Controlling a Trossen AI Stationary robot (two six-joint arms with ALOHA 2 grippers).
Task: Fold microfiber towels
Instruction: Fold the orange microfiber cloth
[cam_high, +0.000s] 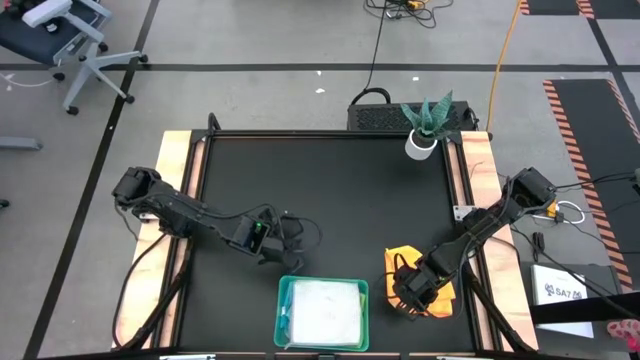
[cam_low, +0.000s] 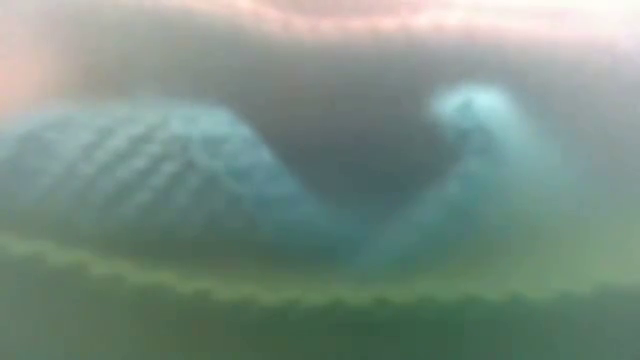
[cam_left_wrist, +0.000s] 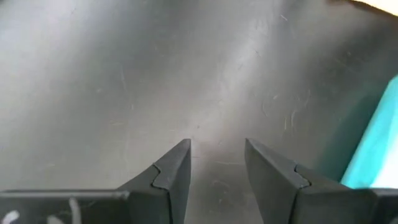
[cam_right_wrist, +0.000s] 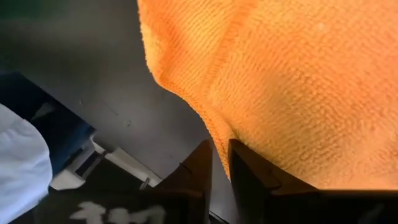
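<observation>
A yellow-orange towel (cam_high: 405, 256) lies crumpled on the black table near its right front corner. My right gripper (cam_high: 400, 290) is down at the towel's near left edge and shut on it (cam_right_wrist: 221, 144). My left gripper (cam_high: 298, 238) is open and empty over the bare table (cam_left_wrist: 217, 143), just beyond the teal tray (cam_high: 283, 300). A pale grey-white towel (cam_high: 325, 312) lies in the tray. Blurred turquoise cloth (cam_low: 170, 170) fills the low view close up, with a lime green band (cam_low: 300, 320) below it. My right gripper pinches the yellow-orange towel's edge (cam_right_wrist: 219, 127) between its two fingers, near a rounded corner of the cloth. The fingers (cam_right_wrist: 249, 171) slant down at it from above. The rest of the towel lies slack on the table beyond the fingers. Whether it holds one layer or several, I cannot tell.
A potted plant in a white pot (cam_high: 422, 143) stands at the table's far right corner. Wooden rails (cam_high: 175, 180) run along the table's left and right sides. The tray's teal edge also shows in the left wrist view (cam_left_wrist: 379, 143).
</observation>
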